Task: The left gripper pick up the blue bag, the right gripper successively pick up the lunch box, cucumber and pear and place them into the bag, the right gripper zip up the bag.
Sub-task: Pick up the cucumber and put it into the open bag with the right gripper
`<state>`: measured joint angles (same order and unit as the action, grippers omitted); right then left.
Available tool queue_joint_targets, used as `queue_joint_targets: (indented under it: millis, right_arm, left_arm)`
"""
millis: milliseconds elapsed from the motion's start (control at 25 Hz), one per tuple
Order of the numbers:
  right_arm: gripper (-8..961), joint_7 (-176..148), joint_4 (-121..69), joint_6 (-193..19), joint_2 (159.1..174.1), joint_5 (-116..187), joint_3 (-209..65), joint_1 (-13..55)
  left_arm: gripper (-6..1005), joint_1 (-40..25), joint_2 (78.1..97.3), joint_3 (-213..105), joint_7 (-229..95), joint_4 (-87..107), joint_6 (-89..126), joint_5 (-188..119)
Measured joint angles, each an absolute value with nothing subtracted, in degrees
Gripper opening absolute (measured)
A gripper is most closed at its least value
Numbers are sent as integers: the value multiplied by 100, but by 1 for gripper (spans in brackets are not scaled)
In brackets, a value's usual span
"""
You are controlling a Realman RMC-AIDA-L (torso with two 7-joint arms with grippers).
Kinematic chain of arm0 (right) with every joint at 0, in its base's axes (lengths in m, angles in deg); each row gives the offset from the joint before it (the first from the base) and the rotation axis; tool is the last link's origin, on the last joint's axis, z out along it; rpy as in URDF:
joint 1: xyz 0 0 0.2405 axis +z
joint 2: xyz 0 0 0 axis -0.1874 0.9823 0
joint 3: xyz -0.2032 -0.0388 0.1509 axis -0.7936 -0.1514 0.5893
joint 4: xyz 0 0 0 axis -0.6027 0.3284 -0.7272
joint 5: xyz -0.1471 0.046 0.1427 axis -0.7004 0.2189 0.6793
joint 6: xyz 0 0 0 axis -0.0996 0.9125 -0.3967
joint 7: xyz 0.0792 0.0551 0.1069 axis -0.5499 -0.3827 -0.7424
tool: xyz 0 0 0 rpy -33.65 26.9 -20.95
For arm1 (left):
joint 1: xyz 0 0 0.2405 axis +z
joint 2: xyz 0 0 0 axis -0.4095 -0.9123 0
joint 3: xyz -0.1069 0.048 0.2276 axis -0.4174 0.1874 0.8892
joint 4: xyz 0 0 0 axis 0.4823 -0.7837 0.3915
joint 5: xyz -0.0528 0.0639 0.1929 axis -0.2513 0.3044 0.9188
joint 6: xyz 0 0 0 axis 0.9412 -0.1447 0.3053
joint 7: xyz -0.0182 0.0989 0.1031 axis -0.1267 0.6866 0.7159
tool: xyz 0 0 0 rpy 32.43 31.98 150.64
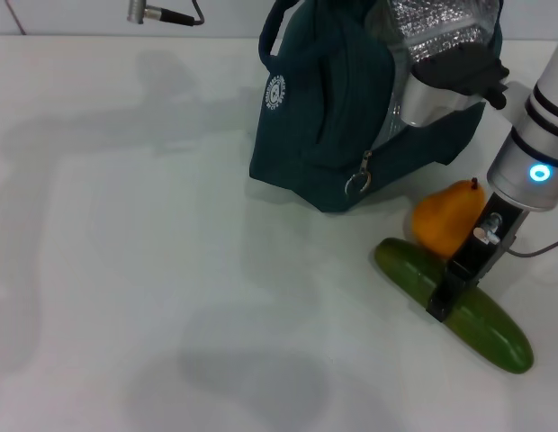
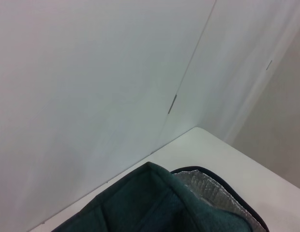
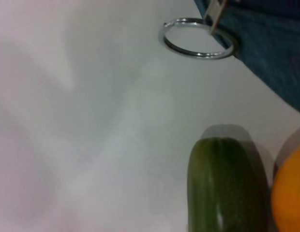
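The blue bag point(image 1: 324, 117) stands at the back of the table with its top open, showing the silver lining. It also shows in the left wrist view point(image 2: 140, 203), close below that camera. A black and white part of my right arm shows in front of the bag's mouth. The green cucumber point(image 1: 495, 328) lies on the table in front of the bag, with the orange pear point(image 1: 445, 220) touching it. My right gripper point(image 1: 447, 292) is down on the cucumber's middle. The right wrist view shows the cucumber's end point(image 3: 222, 188) and the pear point(image 3: 291, 193). My left gripper is out of view.
The bag's zipper pull ring point(image 1: 355, 183) hangs at its front corner. A cable plug point(image 1: 162, 13) lies at the back left. The white table point(image 1: 126, 270) stretches to the left and front.
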<state>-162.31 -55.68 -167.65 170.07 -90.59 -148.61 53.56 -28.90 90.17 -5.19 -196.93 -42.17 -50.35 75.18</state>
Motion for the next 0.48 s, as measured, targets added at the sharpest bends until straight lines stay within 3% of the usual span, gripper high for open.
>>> queue_joint_targets:
  millis: [480]
  right_arm:
    - [589,-16085,-5928,-17205,16949,-8840,-14428,5239]
  left_arm:
    - [37,-2882,8987,-523,-19693,-4218,-5036,7525]
